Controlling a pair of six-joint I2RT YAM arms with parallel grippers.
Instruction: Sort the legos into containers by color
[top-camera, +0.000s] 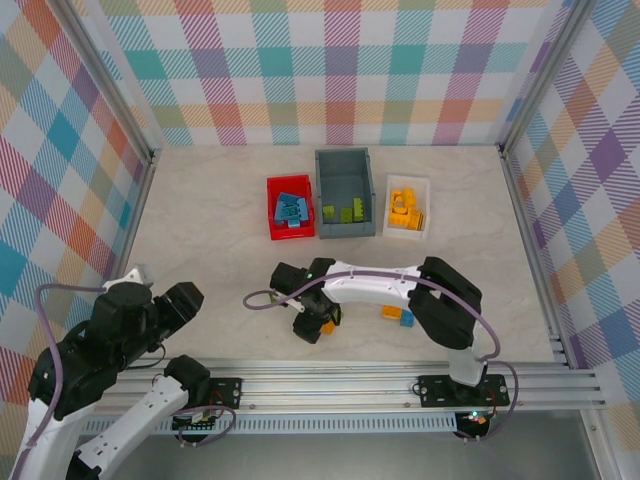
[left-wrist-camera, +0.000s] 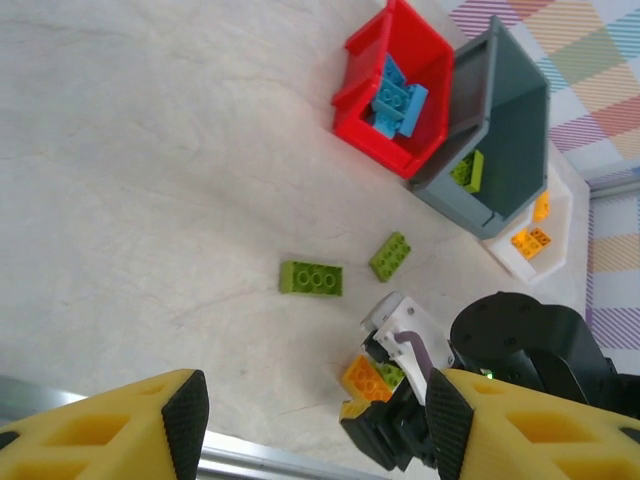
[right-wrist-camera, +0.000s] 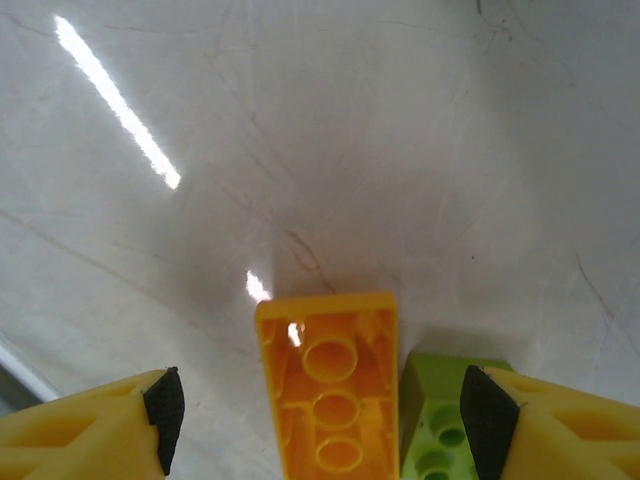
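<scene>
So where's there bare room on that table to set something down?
Bare: the wide stretch left of the red bin and the patch right of the white tray. Crowded: in front of the grey bin, where the right gripper hangs over loose bricks.

No writing, brand, number or sign can be read anywhere, not on the bricks (left-wrist-camera: 311, 278), the bins (top-camera: 345, 186) or the table (top-camera: 215, 235).

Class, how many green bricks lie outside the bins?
3. A green brick and a second green brick lie on bare table; a third green brick beside the orange brick under the right gripper. Others may be hidden.
</scene>
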